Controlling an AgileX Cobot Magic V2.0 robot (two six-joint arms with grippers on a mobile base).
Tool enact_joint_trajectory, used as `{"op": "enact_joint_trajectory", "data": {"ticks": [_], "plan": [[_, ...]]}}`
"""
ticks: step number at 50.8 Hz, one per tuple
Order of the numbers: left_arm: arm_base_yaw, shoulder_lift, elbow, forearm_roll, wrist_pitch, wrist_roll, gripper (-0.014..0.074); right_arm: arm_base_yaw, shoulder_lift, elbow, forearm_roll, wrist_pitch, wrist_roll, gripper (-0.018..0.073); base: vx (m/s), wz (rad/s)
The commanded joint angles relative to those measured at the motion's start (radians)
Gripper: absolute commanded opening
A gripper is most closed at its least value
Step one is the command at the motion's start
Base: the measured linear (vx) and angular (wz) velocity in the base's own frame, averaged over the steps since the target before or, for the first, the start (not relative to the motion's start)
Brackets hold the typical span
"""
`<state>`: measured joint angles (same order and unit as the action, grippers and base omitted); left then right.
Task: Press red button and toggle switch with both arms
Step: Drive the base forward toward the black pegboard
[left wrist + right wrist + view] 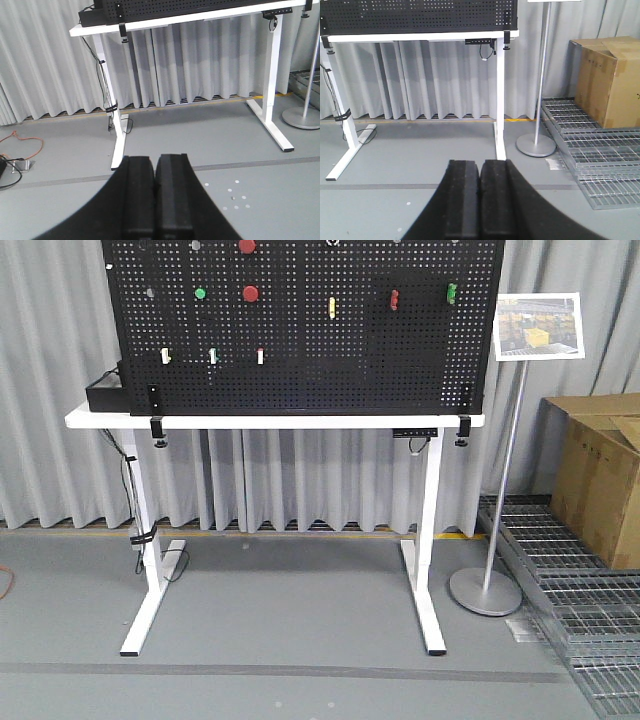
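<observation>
Progress appears nil: no control is being touched. The left claw (155, 197) is pinched together, holding nothing, low over the floor and well apart from the worktop (270, 421). On the pegboard (300, 340) standing on that worktop, the toggle switches (212, 356) sit lower left, with the red button (250, 293) above them. Which switch is intended cannot be told. The right claw (480, 197) is likewise pinched together and empty, far from the board. Judged outstanding: both approaches, the press, the toggle.
</observation>
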<state>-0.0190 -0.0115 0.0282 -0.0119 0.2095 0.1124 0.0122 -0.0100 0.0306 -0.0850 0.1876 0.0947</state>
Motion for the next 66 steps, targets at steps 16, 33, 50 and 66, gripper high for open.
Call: {"op": "enact_joint_trajectory", "data": {"ticks": [16,33,50,66], "plan": [[-0.002,-0.006,0.031,-0.009,-0.079,-0.008,0.0001,-0.006,-0.009,0.011,-0.011,-0.08,-0.008,0.0,0.01,-0.01],[-0.002,-0.006,0.031,-0.009,-0.079,-0.008,0.0001,-0.006,-0.009,0.011,-0.011,-0.08,-0.008,0.0,0.06,0.0],[-0.002,-0.006,0.031,-0.009,-0.079,-0.008,0.0001,-0.006,-0.009,0.011,-0.011,-0.08,-0.008,0.0,0.23,0.04],[-0.002,-0.006,0.031,-0.009,-0.079,-0.008,0.0001,-0.006,-0.009,0.011,-0.011,-0.08,-0.008,0.0,0.37,0.0]]}}
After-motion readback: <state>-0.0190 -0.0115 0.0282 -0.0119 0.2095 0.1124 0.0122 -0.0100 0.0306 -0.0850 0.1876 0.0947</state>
